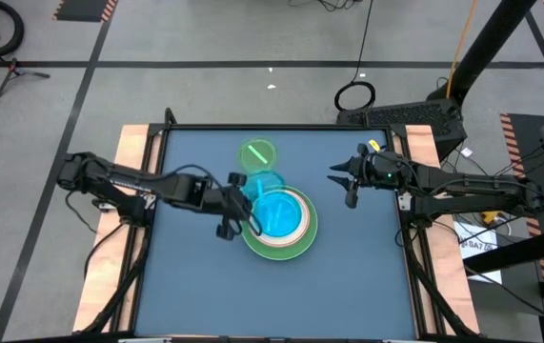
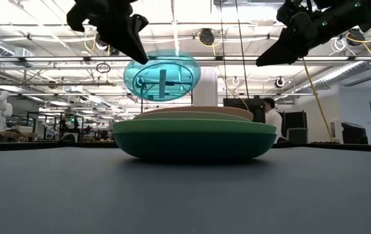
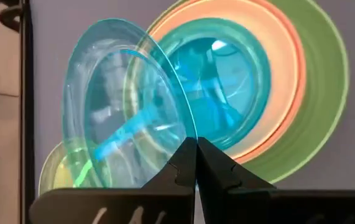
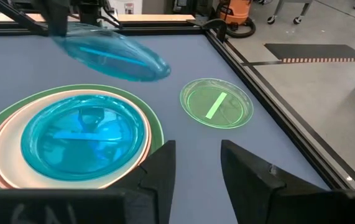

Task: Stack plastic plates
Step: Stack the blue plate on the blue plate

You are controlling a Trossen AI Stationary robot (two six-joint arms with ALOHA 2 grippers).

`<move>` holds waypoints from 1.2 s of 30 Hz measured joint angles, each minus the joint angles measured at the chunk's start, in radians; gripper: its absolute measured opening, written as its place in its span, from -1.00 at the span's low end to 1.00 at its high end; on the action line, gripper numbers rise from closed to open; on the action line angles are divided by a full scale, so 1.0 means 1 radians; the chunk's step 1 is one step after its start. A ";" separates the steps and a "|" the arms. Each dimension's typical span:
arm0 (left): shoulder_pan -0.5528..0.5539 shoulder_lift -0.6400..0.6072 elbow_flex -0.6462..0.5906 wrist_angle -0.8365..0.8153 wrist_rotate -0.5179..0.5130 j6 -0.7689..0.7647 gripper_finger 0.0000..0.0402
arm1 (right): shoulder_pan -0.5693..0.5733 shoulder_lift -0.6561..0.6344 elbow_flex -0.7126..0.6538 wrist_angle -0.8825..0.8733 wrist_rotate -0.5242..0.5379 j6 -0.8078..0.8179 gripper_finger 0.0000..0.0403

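Slippage is the main worry here: the left gripper (image 1: 236,215) pinches a small translucent cyan plate (image 2: 162,75) by its rim alone, fingers closed on the edge, and the plate hangs tilted in the air above the stack (image 2: 193,135). Judging from that thin edge hold, the plate could pivot or drop unevenly, land on its rim and slide off rather than nest.

The stack sits near the table's (image 1: 348,286) centre, with a green plate at the bottom, a pink one above it, and another cyan plate (image 1: 278,215) nested on top. From the stack, the held plate hovers at about 10 o'clock in the high view, partly overlapping it. A lime translucent plate (image 1: 258,153) lies flat on the table at roughly 12 o'clock from the stack, apart from it and yet to be stacked. If the cyan plate is released off-centre, it could skid toward that lime one.

The right gripper (image 1: 344,181) waits at about 2 o'clock from the stack, above the table, its fingers partly open and holding nothing.

No brand, label or readable writing shows on the plates or the table.
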 joint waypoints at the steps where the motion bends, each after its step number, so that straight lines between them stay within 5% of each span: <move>1: -0.008 0.003 0.000 0.005 0.000 0.000 -0.98 | 0.000 0.000 0.000 0.000 0.000 0.000 -0.39; 36: 0.009 0.114 -0.001 0.135 0.221 -0.025 -0.89 | 0.000 0.000 0.000 -0.010 0.000 0.007 -0.39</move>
